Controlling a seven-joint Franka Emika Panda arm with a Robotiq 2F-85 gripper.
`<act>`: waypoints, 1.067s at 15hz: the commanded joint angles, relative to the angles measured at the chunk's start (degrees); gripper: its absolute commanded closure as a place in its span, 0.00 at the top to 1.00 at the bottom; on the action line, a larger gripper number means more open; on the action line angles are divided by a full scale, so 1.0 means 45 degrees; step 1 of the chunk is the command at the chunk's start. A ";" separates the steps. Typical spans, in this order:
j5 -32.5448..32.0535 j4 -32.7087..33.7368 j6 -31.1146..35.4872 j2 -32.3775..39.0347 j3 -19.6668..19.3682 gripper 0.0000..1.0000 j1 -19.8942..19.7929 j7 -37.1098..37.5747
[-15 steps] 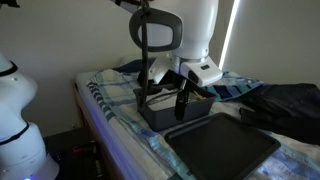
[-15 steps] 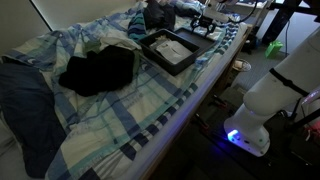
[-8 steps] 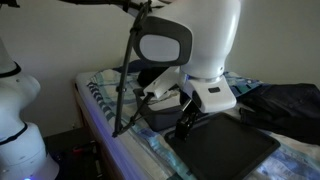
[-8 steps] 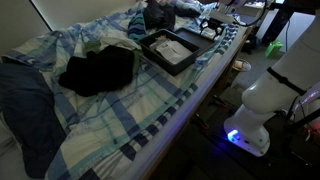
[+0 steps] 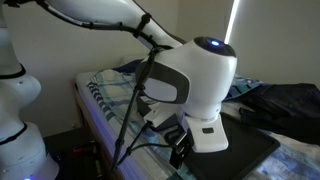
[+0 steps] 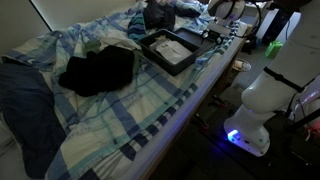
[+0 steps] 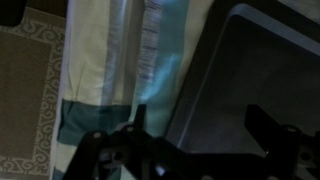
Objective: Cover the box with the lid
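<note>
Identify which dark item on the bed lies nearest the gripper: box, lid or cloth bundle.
The lid, the flat panel just below the gripper; the box and cloth bundle lie farther off.

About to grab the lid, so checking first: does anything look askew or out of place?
The lid lies skewed: in the wrist view its long edge runs at a slant to the lines of the striped sheet. The open gripper hovers over that edge. Nothing looks spilled or damaged.

The lid [image 7: 268,70] looks matt plastic, the bedcover [image 7: 108,60] soft cloth.
</note>
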 commanded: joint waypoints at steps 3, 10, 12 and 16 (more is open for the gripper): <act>0.1443 -0.0427 0.1313 0.0359 0.0433 1.00 0.0094 -0.0432; 0.1578 -0.0411 0.2259 0.0510 0.0574 0.53 0.0119 -0.0469; 0.1479 -0.0452 0.2491 0.0430 0.0567 0.38 0.0145 -0.0392; 0.1429 -0.0437 0.3044 0.0272 0.0552 0.08 0.0152 -0.0301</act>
